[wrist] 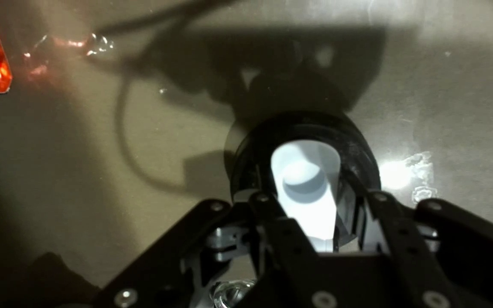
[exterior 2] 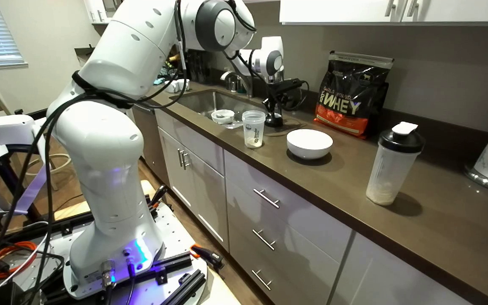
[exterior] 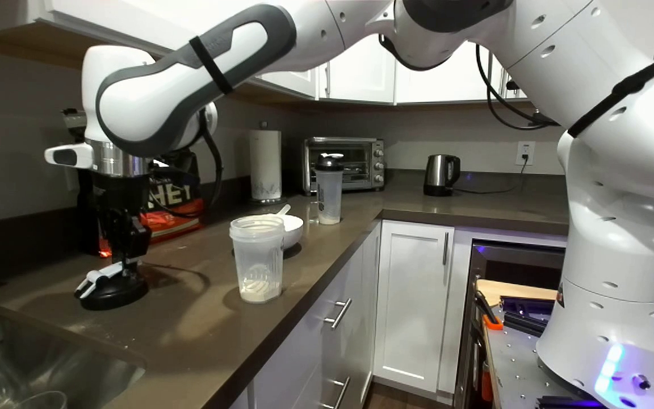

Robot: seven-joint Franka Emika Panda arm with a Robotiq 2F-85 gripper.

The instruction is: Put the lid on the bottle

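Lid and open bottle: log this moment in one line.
claw: astride white flap of lid, grip unclear; lid: on counter; bottle: uncapped, upright, powder inside; capping: not done

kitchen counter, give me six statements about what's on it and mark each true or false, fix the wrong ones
1. The open bottle holds pale powder at its bottom. True.
2. The end effector is right at the lid. True.
3. The lid is on the open bottle. False: the lid is apart from it.
4. The bowl stands between the open bottle and the capped bottle. True.
5. The capped bottle lies on its side. False: it stands upright.
6. The bowl is upside down. False: it is right side up.
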